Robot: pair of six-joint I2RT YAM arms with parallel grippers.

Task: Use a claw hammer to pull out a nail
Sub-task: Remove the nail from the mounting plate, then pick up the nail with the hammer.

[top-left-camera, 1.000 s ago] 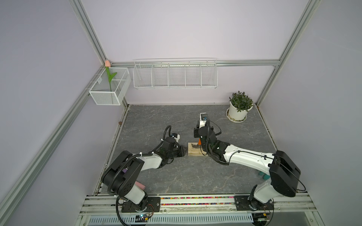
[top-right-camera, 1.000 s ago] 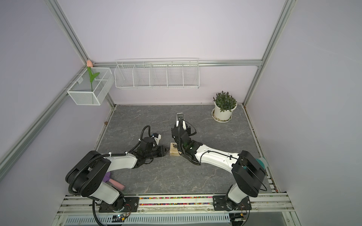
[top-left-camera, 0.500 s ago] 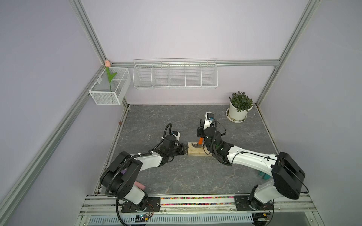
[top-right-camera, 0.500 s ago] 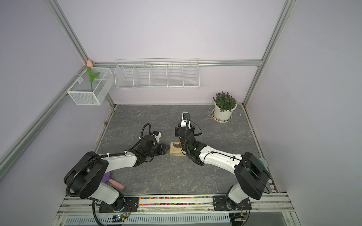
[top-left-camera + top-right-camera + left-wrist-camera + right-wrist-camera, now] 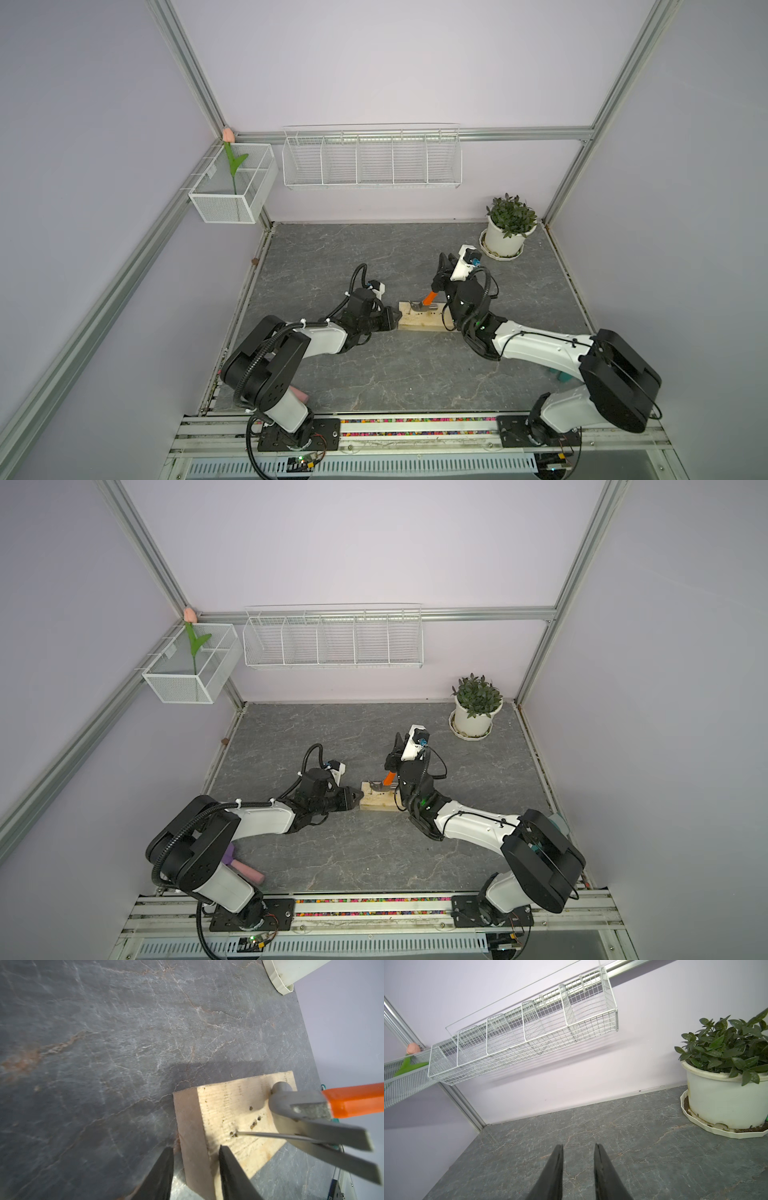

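Right gripper (image 5: 441, 261) clamps the claw hammer (image 5: 301, 1105); handle hidden behind it. Head rests on wood block (image 5: 224, 1101) mid-tabletop (image 5: 374, 374), neck toward 1 o'clock, nail (image 5: 270, 1135) in claw. Left gripper (image 5: 195, 1147) spread across block's 9 o'clock end; can't tell if pinching.

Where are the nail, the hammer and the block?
nail (image 5: 270, 1135): left wrist view, middle of the shaft.
hammer (image 5: 299, 1103): left wrist view, steel head.
block (image 5: 224, 1103): left wrist view, bare top face.
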